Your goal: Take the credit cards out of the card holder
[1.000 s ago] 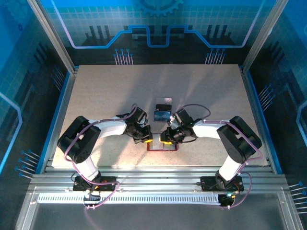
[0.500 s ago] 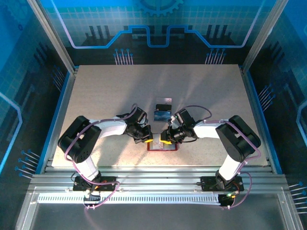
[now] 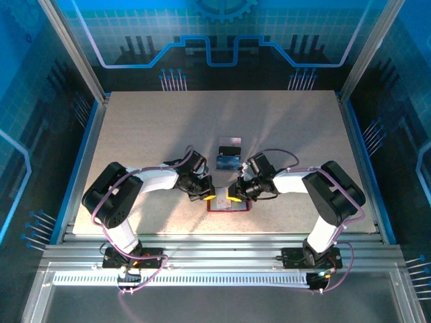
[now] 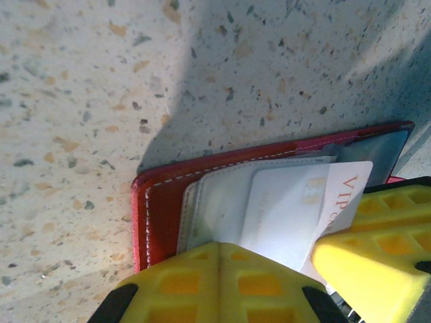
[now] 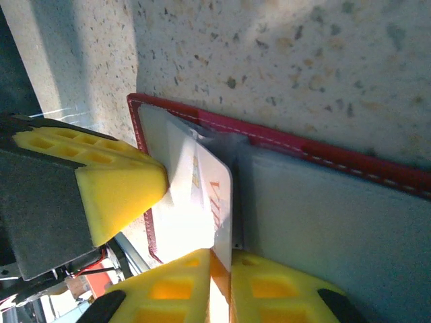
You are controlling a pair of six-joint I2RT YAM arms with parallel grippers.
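Edging outward since a second ago, the right gripper (image 3: 234, 196) has drawn its fingers closer together. They are now closing on the lower edge of the pale card (image 5: 195, 202) jutting from the red wallet (image 3: 229, 205). The left gripper (image 3: 206, 196), fingers nearly shut, pinches the wallet's left leaf. The wallet lies open on the speckled beige table (image 3: 148, 128), near the front edge — a blue card (image 3: 227, 161) lies just beyond it. Blue-lit panels (image 3: 40, 134) wall the cell.
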